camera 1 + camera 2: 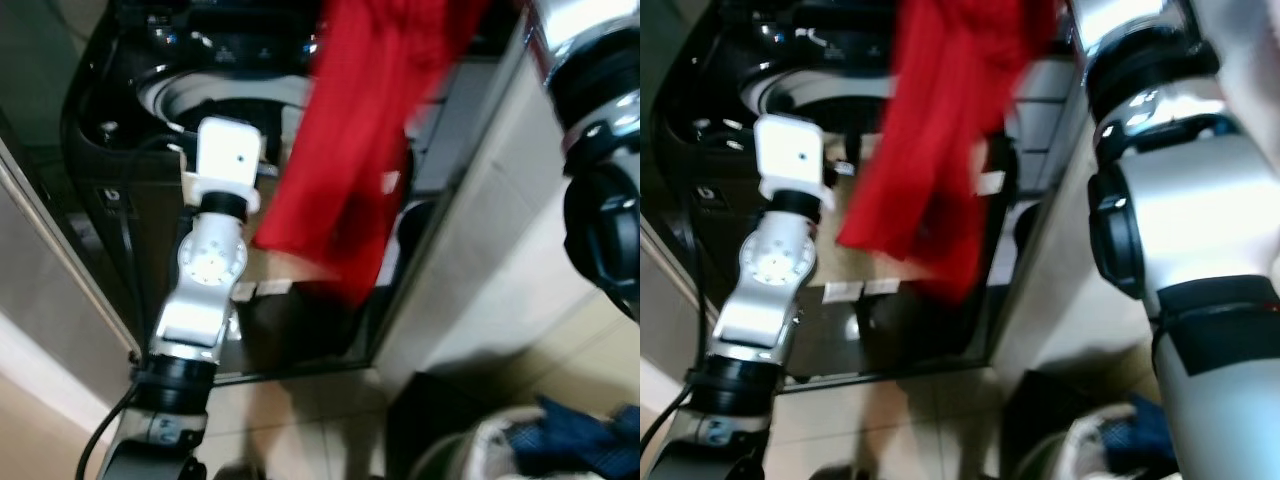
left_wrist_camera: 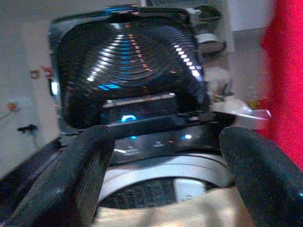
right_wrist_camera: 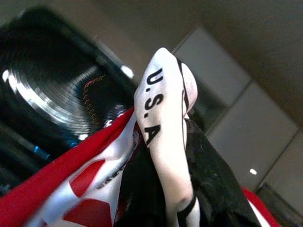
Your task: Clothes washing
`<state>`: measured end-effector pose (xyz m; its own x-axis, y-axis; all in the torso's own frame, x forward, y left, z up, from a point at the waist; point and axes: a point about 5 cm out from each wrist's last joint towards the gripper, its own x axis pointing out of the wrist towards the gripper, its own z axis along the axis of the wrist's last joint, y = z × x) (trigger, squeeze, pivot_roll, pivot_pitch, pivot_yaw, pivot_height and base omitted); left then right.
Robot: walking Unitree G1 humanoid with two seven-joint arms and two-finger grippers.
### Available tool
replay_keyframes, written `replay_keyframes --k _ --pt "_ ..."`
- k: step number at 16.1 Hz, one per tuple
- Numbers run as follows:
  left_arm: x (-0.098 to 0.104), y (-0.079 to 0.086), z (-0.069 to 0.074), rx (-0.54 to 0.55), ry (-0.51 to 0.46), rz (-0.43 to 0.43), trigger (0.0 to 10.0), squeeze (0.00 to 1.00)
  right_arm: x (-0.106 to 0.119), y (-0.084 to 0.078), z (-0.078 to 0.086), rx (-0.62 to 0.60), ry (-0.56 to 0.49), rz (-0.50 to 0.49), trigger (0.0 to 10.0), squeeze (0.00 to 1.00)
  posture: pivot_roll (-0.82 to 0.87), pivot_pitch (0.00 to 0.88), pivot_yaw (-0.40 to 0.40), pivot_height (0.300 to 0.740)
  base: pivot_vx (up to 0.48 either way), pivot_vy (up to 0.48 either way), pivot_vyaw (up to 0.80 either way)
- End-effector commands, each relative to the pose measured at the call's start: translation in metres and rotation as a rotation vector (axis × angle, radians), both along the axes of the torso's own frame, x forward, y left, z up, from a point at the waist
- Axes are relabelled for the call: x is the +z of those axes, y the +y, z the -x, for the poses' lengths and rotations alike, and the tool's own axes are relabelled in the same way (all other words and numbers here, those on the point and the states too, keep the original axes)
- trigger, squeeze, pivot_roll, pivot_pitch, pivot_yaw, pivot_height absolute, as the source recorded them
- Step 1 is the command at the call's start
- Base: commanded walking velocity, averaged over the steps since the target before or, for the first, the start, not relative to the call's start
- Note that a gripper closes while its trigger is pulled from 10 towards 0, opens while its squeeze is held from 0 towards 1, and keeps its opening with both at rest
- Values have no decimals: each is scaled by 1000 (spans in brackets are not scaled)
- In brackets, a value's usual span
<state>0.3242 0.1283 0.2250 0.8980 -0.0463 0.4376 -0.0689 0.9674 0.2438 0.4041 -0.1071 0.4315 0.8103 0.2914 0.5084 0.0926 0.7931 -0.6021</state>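
Note:
A red garment (image 1: 350, 170) with a black "U.S.A" print (image 3: 161, 118) hangs in the air in front of the black top-loading washing machine (image 1: 120, 130). My right gripper (image 3: 189, 189) is shut on its upper end, with cloth draped over a black finger (image 3: 213, 184). The washer's lid (image 2: 128, 61) stands raised and the drum (image 2: 156, 189) is open. My left arm (image 1: 210, 270) reaches toward the washer's rim. Its gripper (image 2: 165, 156) is open and holds nothing, just short of the drum, with the red cloth to its right.
A laundry basket (image 1: 470, 440) holding blue clothes (image 1: 580, 435) sits on the tiled floor at the lower right. A white tiled wall (image 1: 500, 250) stands close to the right of the washer. A light wall panel (image 1: 40, 300) runs along the left.

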Motion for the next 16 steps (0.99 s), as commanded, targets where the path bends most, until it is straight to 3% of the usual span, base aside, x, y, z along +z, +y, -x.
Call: replay_keyframes --k 1,3,5,9,11,15,16 --pt "-3 9 2 42 12 -4 10000 0 -2 8 0 0 -12 20 0 0 65 0 -100 740 431 0 0" --pt "2 22 8 105 -17 18 10000 0 -6 19 -1 -7 -13 76 0 0 77 0 -104 740 187 369 0" --pt "9 26 14 165 -79 -23 10000 0 21 30 11 -52 -155 153 0 0 106 0 -111 740 0 240 0" --pt "14 25 18 169 -99 -32 10000 0 38 22 16 -225 -264 207 0 0 127 0 -128 740 0 0 0" --pt "14 23 20 172 -102 -39 10000 0 1 24 -1 -157 -12 110 0 0 152 0 -151 740 0 0 0" --pt "8 25 23 171 -75 -35 10000 0 -72 24 -20 -67 326 -3 0 0 170 0 -169 740 0 0 0" --pt "7 23 22 157 -64 -45 10000 0 -108 17 -25 -42 512 -142 0 0 175 0 -170 740 0 0 0"
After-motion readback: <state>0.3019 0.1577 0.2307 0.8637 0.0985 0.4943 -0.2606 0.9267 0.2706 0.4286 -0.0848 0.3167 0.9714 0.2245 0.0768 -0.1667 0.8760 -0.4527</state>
